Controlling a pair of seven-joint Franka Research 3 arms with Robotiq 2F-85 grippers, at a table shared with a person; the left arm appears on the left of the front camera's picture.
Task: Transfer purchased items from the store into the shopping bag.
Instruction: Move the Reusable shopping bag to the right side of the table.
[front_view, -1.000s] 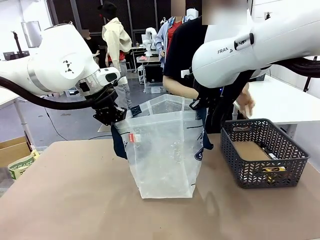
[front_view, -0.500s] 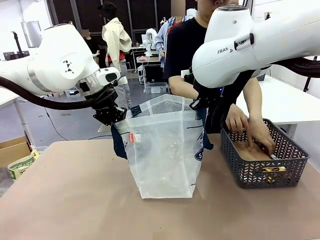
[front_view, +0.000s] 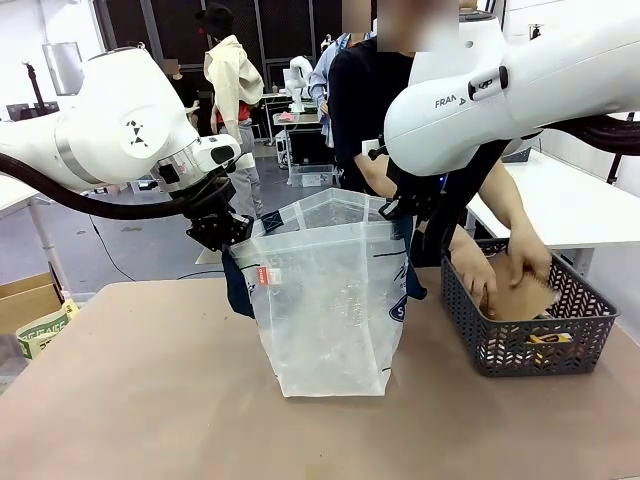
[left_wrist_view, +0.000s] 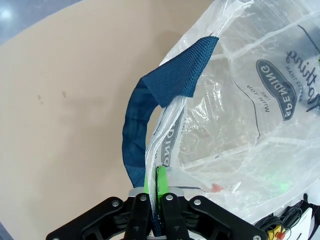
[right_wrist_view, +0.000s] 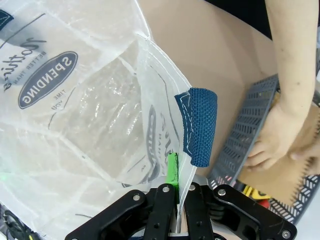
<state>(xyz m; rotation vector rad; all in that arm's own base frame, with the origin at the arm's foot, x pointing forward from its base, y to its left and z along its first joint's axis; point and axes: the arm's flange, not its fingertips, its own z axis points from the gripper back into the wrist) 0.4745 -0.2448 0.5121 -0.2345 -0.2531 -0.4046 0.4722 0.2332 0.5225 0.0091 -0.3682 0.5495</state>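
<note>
The bag (front_view: 330, 300) is standing upright at the middle of the surface (front_view: 140, 390), its mouth being held open from both sides. The left jaws are clenching the clear rim on the bag's left side. In the left wrist view the film is passing between the green pads (left_wrist_view: 146, 176), and the navy handle (left_wrist_view: 145, 115) is looping just beside them. The right jaws are clenching the opposite rim. In the right wrist view the film is running between the pads (right_wrist_view: 172, 167), and the other handle (right_wrist_view: 201, 125) is folding over just above them.

The basket (front_view: 560, 345) is sitting by the right edge of the surface, apart from the bag and lower than it. Both of the person's hands (front_view: 528, 262) are reaching into it and gripping the tan pack (front_view: 520, 298), which is tilting up above the basket's rim. A yellow-marked piece (front_view: 545, 340) is showing through the lattice at the basket's near wall.

In the front view the right jaws are showing below the arm's body, and the bag's rim is hiding the tips of the left ones. The hands and the basket wall are covering much of the pack. What else is lying in the basket is hard to make out, and the crinkled film is blurring the inside of the bag.
</note>
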